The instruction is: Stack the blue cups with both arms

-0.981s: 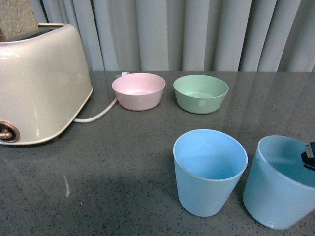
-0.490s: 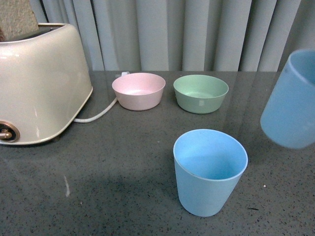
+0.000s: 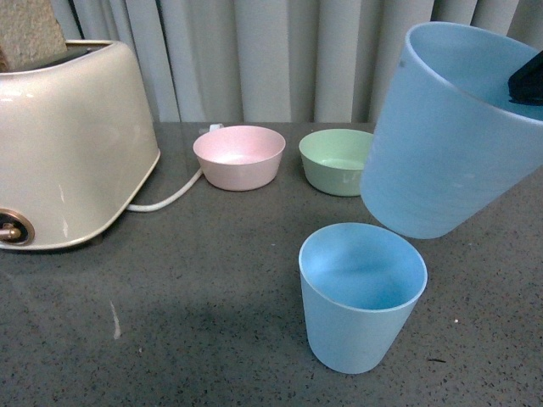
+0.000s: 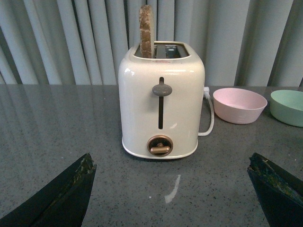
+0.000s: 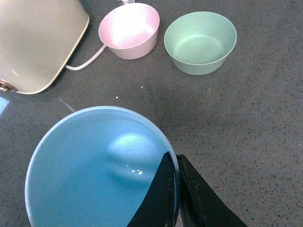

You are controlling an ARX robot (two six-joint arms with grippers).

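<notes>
Raised blue cup [image 3: 441, 144], rim tight in right claw [image 5: 174, 157] (left claw [image 4: 170, 163] wide)

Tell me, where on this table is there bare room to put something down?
The widest bare patch of table lies in front of the toaster and pink bowl, left of the standing blue cup. It is crowded on the right: the right gripper holds the lifted blue cup in the air, covering part of the green bowl in the front view.
</notes>
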